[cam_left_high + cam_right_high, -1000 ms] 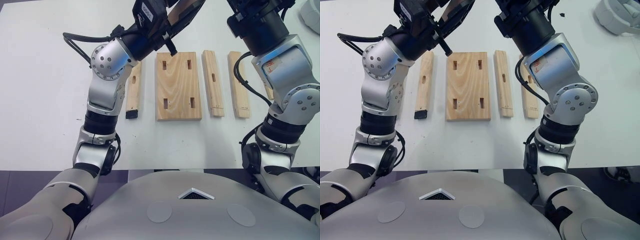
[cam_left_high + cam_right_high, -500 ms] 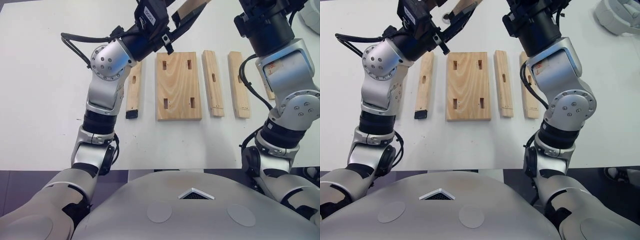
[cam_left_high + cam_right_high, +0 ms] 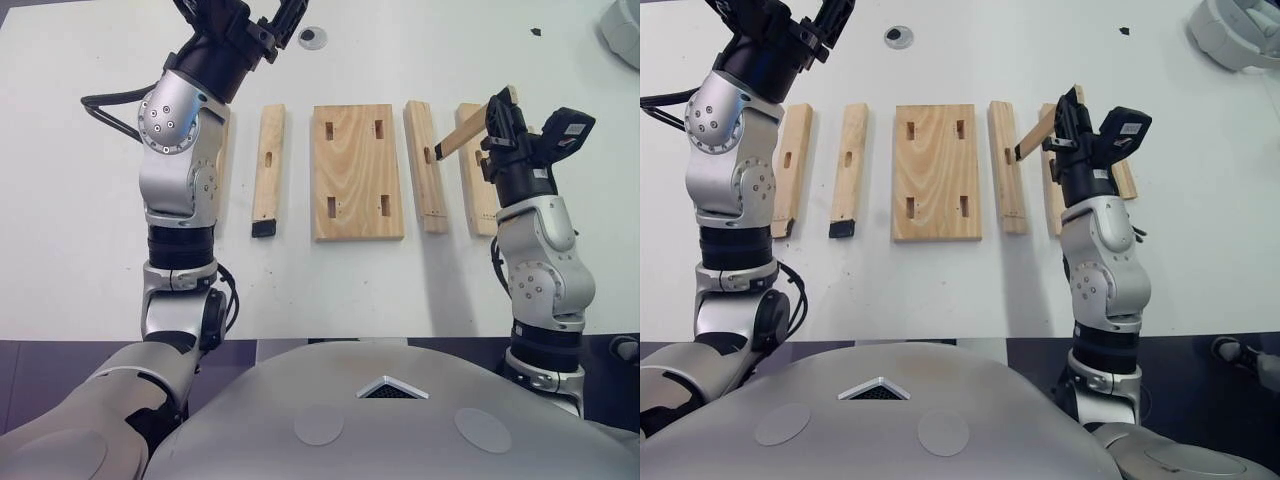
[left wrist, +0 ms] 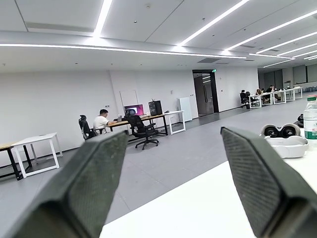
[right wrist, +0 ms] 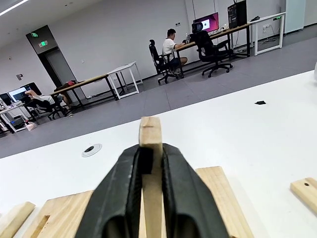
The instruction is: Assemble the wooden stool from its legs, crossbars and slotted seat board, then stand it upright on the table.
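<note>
The slotted seat board [image 3: 357, 170] lies flat mid-table. Legs lie beside it: two on its left [image 3: 267, 165] [image 3: 792, 170] and two on its right [image 3: 424, 165] [image 3: 472, 203], the outer right one partly behind my right arm. My right gripper [image 3: 497, 115] hovers above those right legs, shut on a thin wooden crossbar [image 3: 460, 138] that slants down toward the board; the right wrist view has the crossbar [image 5: 150, 131] clamped between the fingers. My left gripper [image 3: 240, 12] is raised over the table's far left side, open and empty, its fingers [image 4: 79, 188] spread wide.
A small pale grey disc with a black centre [image 3: 313, 38] sits on the table beyond the board. A white headset [image 3: 1238, 30] rests at the far right corner. Another short wooden piece [image 3: 1124, 180] lies just right of my right arm. Bare white table stretches in front of the parts.
The crossbar, held high over the board at the left gripper, is now in the right gripper, which has drawn back to the right. The left gripper has let go and swung left.
</note>
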### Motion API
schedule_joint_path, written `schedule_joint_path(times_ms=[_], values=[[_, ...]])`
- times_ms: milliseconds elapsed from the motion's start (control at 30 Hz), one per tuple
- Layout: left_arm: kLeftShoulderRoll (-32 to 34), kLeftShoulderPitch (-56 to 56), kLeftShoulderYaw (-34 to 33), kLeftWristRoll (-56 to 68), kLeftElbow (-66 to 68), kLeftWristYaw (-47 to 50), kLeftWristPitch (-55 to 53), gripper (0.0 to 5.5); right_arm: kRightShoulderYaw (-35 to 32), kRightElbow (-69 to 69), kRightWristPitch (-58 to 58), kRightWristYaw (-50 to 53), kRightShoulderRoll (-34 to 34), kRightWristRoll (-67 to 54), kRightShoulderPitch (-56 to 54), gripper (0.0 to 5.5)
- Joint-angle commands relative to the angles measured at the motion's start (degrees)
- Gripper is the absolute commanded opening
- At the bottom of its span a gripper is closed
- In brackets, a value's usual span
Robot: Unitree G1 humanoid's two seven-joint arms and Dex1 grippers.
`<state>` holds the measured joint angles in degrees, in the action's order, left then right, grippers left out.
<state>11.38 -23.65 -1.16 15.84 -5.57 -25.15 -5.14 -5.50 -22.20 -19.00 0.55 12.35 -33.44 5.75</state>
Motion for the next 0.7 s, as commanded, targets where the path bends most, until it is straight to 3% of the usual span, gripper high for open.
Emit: schedule_joint_path(times_ms=[33,700], values=[[-0.59,-0.52,0.34,0.08,0.44,0.55,-0.72,3.43,0.22,2.75,1.81,-2.1,-2.18,1.8,0.02,0.43],[-1.26,-0.08,1.1,-0.01,1.39,0.46,-0.51,3.43,1.01,1.67,5.28,-6.78,-7.08,6.17,1.01,0.43]])
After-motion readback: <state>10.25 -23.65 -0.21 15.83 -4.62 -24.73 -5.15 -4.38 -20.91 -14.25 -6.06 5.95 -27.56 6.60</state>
